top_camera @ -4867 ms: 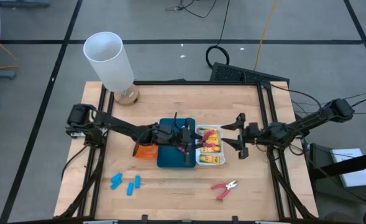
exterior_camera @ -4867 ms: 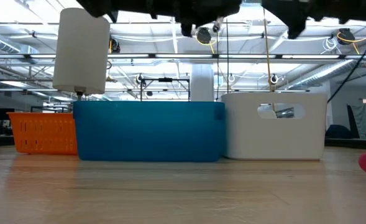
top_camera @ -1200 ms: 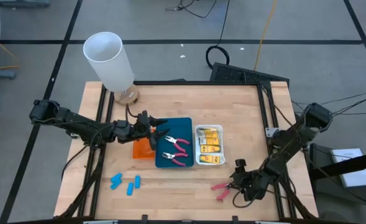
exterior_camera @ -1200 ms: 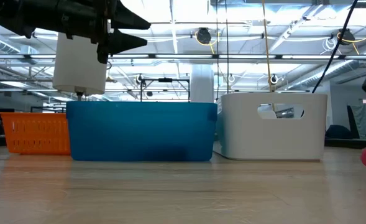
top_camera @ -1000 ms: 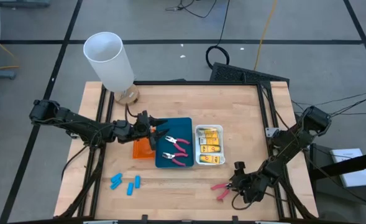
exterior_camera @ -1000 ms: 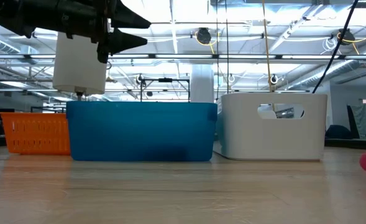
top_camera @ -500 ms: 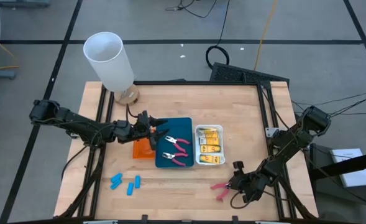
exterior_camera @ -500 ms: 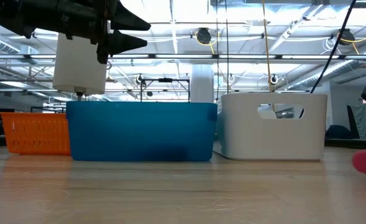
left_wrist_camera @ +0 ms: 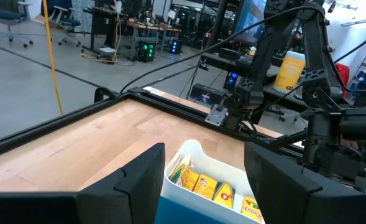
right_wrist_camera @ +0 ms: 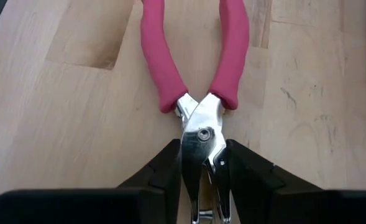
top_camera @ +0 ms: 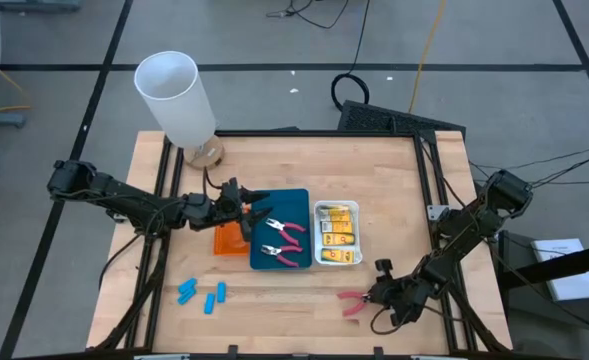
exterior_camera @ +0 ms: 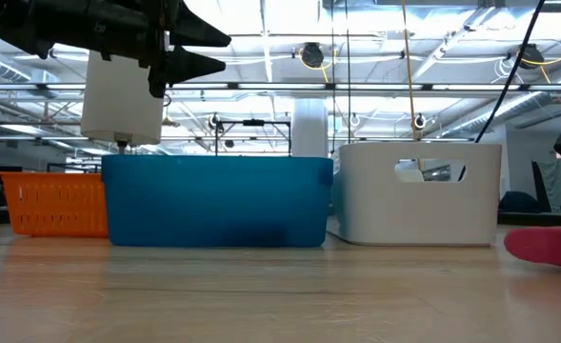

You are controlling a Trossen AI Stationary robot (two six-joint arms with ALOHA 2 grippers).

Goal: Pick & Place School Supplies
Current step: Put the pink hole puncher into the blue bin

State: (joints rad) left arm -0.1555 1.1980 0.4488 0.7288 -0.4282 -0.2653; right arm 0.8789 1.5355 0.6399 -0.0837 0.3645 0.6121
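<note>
Pliers (top_camera: pixel 353 303) dragged leftward; metal nose clenched in right gripper (right_wrist_camera: pixel 202 186), handles ahead.

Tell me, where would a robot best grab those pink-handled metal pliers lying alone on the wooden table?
Probably at the metal head by the pivot, as the right pincer does: its fingers flank the pink-handled metal pliers there, coming from the nose end. The head is narrow and flat-sided, while the pink handles splay apart. The pliers lie flat on the wooden table, so a low approach suits.

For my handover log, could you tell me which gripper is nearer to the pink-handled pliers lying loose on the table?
Right. The right gripper is closed on the metal nose of the loose pliers. The left gripper hovers open, well away, at the blue tray.
</note>
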